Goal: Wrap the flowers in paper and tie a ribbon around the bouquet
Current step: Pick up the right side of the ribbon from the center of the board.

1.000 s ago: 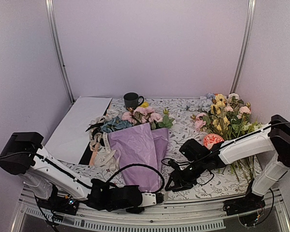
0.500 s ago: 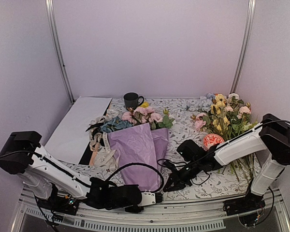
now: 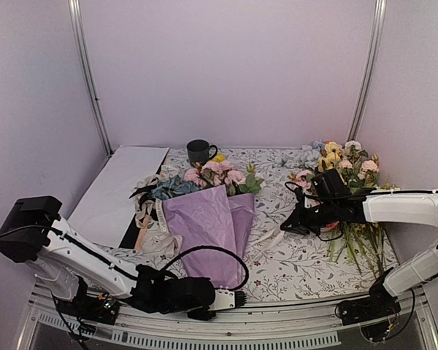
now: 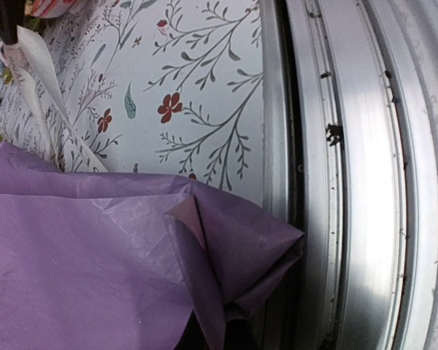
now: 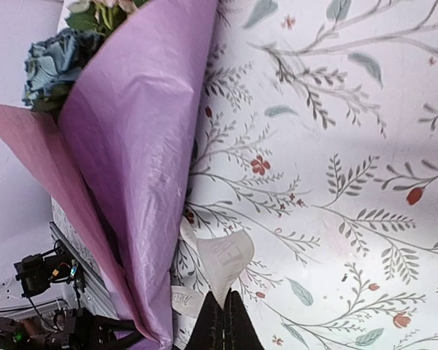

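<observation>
Cream ribbon pinched by the right gripper, beside the lilac bouquet.
The right gripper's jaws are clamped tight on the ribbon's end, just right of the bouquet, which lies mid-table with its flowers at the far end. The left gripper sits closed by the cone's narrow tip; any hold on the paper cannot be told.

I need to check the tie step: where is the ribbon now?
In the top view, the ribbon lies right of the bouquet on the floral tablecloth, its end pinched by the right gripper, jaws shut.
</observation>
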You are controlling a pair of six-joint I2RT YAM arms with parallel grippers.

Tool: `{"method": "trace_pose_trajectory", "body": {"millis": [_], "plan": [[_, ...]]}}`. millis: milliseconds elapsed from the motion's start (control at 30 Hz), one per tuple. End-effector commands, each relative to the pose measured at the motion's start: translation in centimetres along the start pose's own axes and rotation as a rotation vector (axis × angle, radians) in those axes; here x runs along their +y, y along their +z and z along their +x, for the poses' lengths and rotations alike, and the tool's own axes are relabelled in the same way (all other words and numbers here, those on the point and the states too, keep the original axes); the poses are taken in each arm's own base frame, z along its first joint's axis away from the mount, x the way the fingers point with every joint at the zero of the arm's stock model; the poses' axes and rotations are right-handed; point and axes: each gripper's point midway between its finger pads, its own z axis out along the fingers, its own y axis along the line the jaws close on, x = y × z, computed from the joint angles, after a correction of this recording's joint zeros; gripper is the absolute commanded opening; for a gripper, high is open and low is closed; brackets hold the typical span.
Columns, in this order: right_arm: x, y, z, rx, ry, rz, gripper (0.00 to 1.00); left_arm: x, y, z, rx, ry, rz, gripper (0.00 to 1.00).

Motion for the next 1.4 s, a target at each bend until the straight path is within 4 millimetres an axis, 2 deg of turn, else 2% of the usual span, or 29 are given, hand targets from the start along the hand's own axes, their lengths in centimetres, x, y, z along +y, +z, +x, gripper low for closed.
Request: {"method": "trace_pose_trajectory", "body": {"millis": [0, 200, 300, 400, 467, 600, 700, 767, 833, 900, 1033, 1167, 1367], "plan": [[0.7, -3.4, -2.3, -0.109, -0.087, 0.084, 0.0, 0.4, 0.3, 0.4, 0.023, 0.011, 0.014, 0.0], [0.6, -7.4, -3.7, -0.193, -0.106, 0.141, 0.0, 0.7, 0.5, 0.3, 0.021, 0.017, 0.012, 0.0], [0.2, -8.9, -3.7, -0.199, -0.117, 0.198, 0.0, 0.8, 0.6, 0.3, 0.02, 0.017, 0.01, 0.0], [0.7, -10.5, -4.2, -0.214, -0.144, 0.235, 0.0, 1.0, 0.6, 0.4, 0.024, 0.016, 0.006, 0.0], [2.0, -11.1, -4.3, -0.19, -0.182, 0.212, 0.0, 1.2, 0.7, 0.5, 0.027, 0.013, 0.003, 0.0], [6.0, -12.3, -4.0, -0.16, -0.296, 0.083, 0.0, 1.2, 0.9, 0.4, 0.028, 0.011, 0.009, 0.0], [6.5, -12.1, -3.6, -0.105, -0.335, 0.07, 0.0, 1.1, 1.0, 0.2, 0.029, 0.013, 0.011, 0.0], [6.5, -11.3, -2.6, -0.047, -0.353, 0.053, 0.0, 1.3, 1.0, 0.0, 0.028, 0.014, 0.007, 0.0], [7.3, -11.3, -1.9, -0.01, -0.372, 0.0, 0.0, 1.3, 1.1, 0.1, 0.032, 0.016, 0.004, 0.0], [8.8, -12.5, -2.0, -0.032, -0.406, -0.051, 0.0, 1.4, 1.2, -0.1, 0.031, 0.015, 0.004, 0.0], [11.5, -16.1, -3.2, -0.13, -0.472, -0.08, 0.0, 1.3, 1.3, -0.4, 0.019, 0.014, 0.008, 0.0], [11.6, -17.0, -3.6, -0.138, -0.516, -0.04, 0.0, 1.1, 1.8, -0.2, 0.03, 0.026, 0.017, 0.0], [14.1, -19.2, -4.9, -0.193, -0.576, -0.069, 0.0, 0.8, 1.9, -0.2, 0.033, 0.03, 0.035, 0.0]]}}
